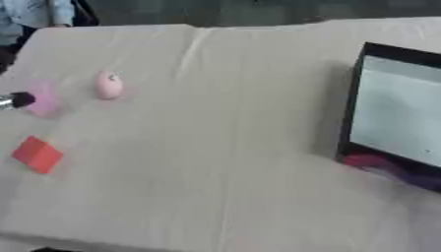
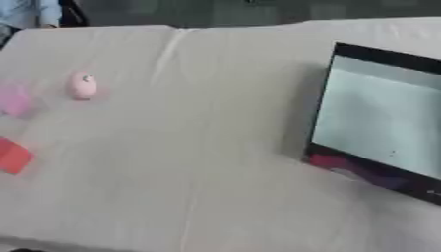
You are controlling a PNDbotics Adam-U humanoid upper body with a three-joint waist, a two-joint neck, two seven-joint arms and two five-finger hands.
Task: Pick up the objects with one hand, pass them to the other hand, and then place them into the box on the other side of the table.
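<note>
Three small things lie at the left of the cloth-covered table (image 1: 215, 147). A pink egg-shaped object (image 1: 109, 84) sits furthest back. A blurred pale pink object (image 1: 43, 98) lies near the left edge, and a short silver and black piece (image 1: 15, 101) pokes in from that edge and overlaps it in view. That piece belongs to my left hand. A red block (image 1: 36, 154) lies nearer to me. The black box (image 2: 379, 113) with a grey inside stands at the right. My right hand shows in neither view.
The box's near wall carries a red and purple patch (image 2: 344, 165). A crease runs down the cloth from the far edge. A person in blue (image 1: 34, 15) is at the far left corner, off the table.
</note>
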